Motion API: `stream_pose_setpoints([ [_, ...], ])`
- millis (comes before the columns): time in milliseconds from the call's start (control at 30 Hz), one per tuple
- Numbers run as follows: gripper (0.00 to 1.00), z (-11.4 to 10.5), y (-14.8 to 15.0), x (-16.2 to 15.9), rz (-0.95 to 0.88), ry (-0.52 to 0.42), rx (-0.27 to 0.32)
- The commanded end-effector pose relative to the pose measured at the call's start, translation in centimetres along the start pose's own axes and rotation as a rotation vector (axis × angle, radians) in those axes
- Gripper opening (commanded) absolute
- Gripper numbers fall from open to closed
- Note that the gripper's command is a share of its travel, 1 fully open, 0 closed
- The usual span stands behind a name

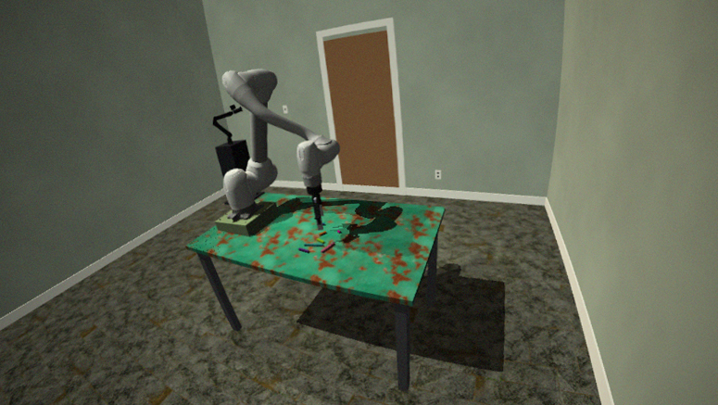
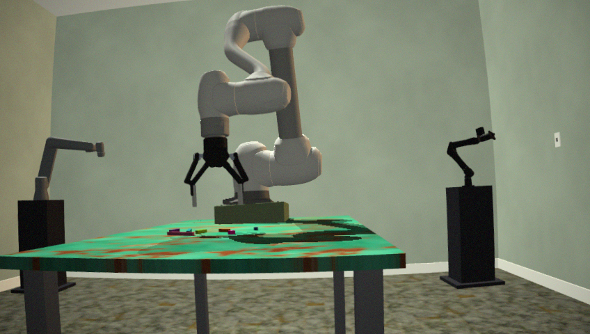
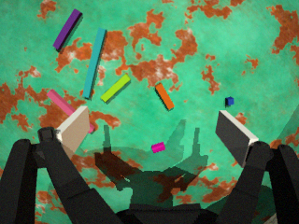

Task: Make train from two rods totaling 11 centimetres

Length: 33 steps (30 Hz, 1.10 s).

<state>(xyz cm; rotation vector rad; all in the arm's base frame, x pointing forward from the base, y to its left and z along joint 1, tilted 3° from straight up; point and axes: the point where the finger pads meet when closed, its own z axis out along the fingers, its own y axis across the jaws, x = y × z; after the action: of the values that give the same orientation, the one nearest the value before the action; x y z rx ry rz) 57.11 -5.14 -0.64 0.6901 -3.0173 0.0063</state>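
Observation:
Several rods lie flat and apart on the green, rust-spotted table. In the wrist view I see a purple rod [image 3: 67,29], a long turquoise rod [image 3: 95,63], a lime rod [image 3: 116,88], an orange rod [image 3: 164,96], a small blue rod [image 3: 230,101], a small magenta rod [image 3: 159,147] and a pink rod [image 3: 63,105] partly hidden behind my left finger. My gripper [image 3: 153,119] is open and empty, well above the table, over the magenta rod. In the exterior view the gripper [image 2: 216,194] hangs above the rods [image 2: 202,231].
The arm's olive base block [image 2: 250,212] stands on the table's back edge. The arm's dark shadow [image 2: 306,234] falls over the table beside the rods. Black pedestals with camera arms [image 2: 469,232] stand on the floor beside the table.

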Motion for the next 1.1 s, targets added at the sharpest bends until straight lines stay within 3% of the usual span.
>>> stream_pose_setpoints([
  [0,1.0,-0.1,1.5,-0.2,0.166,0.01,0.016],
  [1067,1.0,-0.8,10.3,-0.1,1.103,0.002,0.02],
])
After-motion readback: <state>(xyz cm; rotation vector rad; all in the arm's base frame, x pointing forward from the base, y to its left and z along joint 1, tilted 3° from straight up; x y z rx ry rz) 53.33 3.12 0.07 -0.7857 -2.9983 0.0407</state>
